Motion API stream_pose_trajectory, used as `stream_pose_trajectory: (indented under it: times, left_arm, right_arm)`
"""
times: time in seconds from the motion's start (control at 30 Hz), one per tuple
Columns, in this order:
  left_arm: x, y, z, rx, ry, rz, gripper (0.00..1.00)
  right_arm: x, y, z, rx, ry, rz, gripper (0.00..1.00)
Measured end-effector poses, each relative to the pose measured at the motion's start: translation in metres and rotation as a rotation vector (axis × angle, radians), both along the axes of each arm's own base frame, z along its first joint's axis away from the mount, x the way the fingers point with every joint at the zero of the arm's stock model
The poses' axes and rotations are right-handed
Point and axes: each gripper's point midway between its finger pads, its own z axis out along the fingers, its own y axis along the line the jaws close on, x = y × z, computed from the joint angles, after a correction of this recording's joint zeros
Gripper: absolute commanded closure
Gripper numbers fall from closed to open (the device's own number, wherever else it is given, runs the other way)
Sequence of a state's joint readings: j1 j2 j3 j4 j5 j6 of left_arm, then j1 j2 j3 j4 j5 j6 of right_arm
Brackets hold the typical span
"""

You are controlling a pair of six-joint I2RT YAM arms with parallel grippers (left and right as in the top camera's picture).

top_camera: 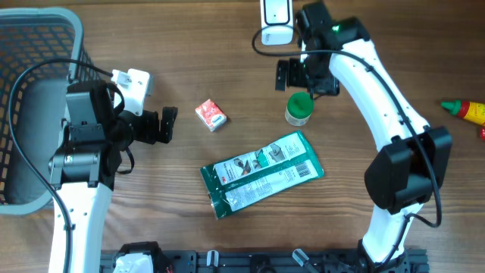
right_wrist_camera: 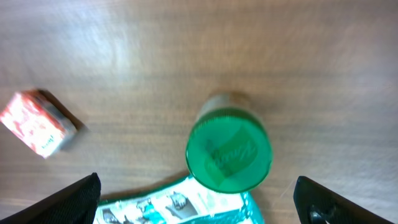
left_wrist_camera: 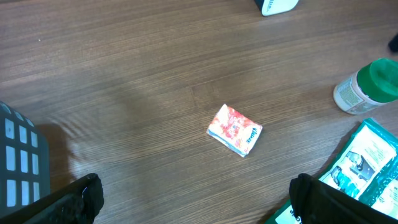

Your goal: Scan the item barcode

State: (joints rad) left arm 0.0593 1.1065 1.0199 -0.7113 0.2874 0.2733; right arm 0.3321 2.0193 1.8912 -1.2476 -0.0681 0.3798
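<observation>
A white barcode scanner (top_camera: 275,19) stands at the table's far edge; its base shows in the left wrist view too (left_wrist_camera: 277,5). A small bottle with a green lid (top_camera: 298,108) (right_wrist_camera: 229,149) stands upright just in front of my right gripper (top_camera: 305,77) (right_wrist_camera: 198,200), which hangs above it, open and empty. A small red-and-white packet (top_camera: 211,115) (left_wrist_camera: 234,129) lies mid-table. A flat green-and-white pouch (top_camera: 261,173) (left_wrist_camera: 367,163) (right_wrist_camera: 180,208) lies label up nearer the front. My left gripper (top_camera: 168,126) (left_wrist_camera: 199,202) is open, left of the packet, holding nothing.
A grey mesh basket (top_camera: 30,45) fills the far left corner, behind the left arm. A red bottle with a green tip (top_camera: 464,110) lies at the right edge. A black rail (top_camera: 265,262) runs along the front edge.
</observation>
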Motion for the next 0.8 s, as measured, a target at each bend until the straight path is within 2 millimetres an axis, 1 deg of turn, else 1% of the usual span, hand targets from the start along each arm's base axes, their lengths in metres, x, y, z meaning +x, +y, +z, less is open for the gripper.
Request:
stream_pose_trajectory:
  times: [0.07, 0.2, 0.27, 0.37, 0.47, 0.57, 0.63, 0.73, 0.8]
  left_arm:
    - [0.0, 0.0, 0.0, 0.0, 0.0, 0.0, 0.0]
    - [0.0, 0.0, 0.0, 0.0, 0.0, 0.0, 0.0]
    - [0.0, 0.0, 0.0, 0.0, 0.0, 0.0, 0.0]
    - [0.0, 0.0, 0.0, 0.0, 0.0, 0.0, 0.0]
    - [0.0, 0.0, 0.0, 0.0, 0.0, 0.0, 0.0]
    - [0.0, 0.0, 0.0, 0.0, 0.0, 0.0, 0.0]
    - [0.0, 0.0, 0.0, 0.0, 0.0, 0.0, 0.0]
    - [0.0, 0.0, 0.0, 0.0, 0.0, 0.0, 0.0]
    - [0.0, 0.0, 0.0, 0.0, 0.0, 0.0, 0.0]
  right_arm:
    - [0.006, -0.003, 0.004, -0.018, -0.027, -0.001, 0.0]
    - [0.017, -0.01, 0.005, -0.068, -0.077, 0.0, 0.0]
    - [0.018, -0.011, 0.002, -0.081, -0.077, 0.02, 0.0]
    - [0.016, -0.012, -0.013, -0.1, -0.036, 0.052, 0.0]
    - [0.011, -0.014, -0.04, -0.128, 0.041, 0.091, 0.01]
    - [0.006, -0.011, -0.063, -0.128, 0.106, 0.126, 0.0]
    - [0.005, -0.009, -0.072, -0.122, 0.127, 0.143, 0.0]
    - [0.005, -0.007, -0.077, -0.115, 0.136, 0.162, 0.01]
    - [0.003, -0.007, -0.08, -0.114, 0.147, 0.168, 0.05]
